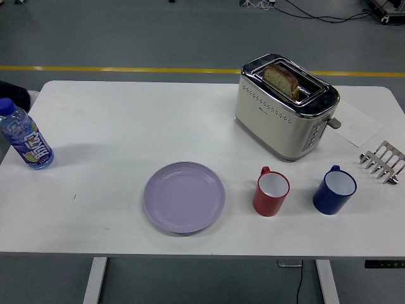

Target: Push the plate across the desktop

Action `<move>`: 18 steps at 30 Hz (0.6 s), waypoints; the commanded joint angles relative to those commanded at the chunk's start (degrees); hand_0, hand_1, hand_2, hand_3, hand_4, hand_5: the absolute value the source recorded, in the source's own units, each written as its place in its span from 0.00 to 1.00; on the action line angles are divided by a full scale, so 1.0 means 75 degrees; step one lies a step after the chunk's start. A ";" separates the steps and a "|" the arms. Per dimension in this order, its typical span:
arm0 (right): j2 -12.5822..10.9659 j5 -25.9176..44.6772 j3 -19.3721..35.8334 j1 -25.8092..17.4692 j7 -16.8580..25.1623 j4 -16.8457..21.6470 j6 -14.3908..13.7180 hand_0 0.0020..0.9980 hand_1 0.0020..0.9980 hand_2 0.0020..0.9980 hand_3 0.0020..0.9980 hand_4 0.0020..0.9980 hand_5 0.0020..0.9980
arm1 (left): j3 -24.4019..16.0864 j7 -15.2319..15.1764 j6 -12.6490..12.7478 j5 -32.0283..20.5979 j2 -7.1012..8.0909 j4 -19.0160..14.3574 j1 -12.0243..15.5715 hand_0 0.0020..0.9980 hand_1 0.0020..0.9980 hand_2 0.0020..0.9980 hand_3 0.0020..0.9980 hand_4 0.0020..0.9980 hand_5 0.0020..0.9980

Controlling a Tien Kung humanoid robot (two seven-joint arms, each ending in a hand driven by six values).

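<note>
A lilac plate (184, 196) lies flat on the white table (126, 126), near the front edge and a little left of centre. Nothing touches it. Neither robot hand shows in the head view at this moment.
A water bottle (25, 142) stands at the table's left edge. A cream toaster (286, 109) with bread in it sits at the back right. Right of the plate stand a red mug (271, 191) and a blue mug (333, 189). A metal toast rack (382, 160) and a paper sheet (357, 125) lie far right.
</note>
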 joint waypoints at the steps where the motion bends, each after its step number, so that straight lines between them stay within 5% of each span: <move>1: 0.0001 -0.0001 0.0002 -0.0001 -0.0002 0.0001 0.0000 0.63 0.59 0.65 0.57 0.34 0.20 | -0.0100 0.0023 -0.0006 -0.0019 0.0022 0.0046 0.0003 0.66 0.62 0.60 0.57 0.48 1.00; 9: 0.0010 0.0009 -0.0004 0.0018 -0.0001 0.0001 -0.0005 0.63 0.59 0.65 0.57 0.34 0.20 | -0.0733 0.0553 -0.0373 -0.0007 0.0212 0.0671 -0.0139 0.69 0.67 0.66 0.59 0.50 1.00; 18: 0.0003 0.0030 -0.0012 0.0039 0.0019 -0.0010 -0.0002 0.63 0.59 0.65 0.57 0.34 0.21 | -0.0747 0.1338 -0.1183 0.0001 0.0081 0.0966 0.0134 0.73 0.71 0.69 0.61 0.52 1.00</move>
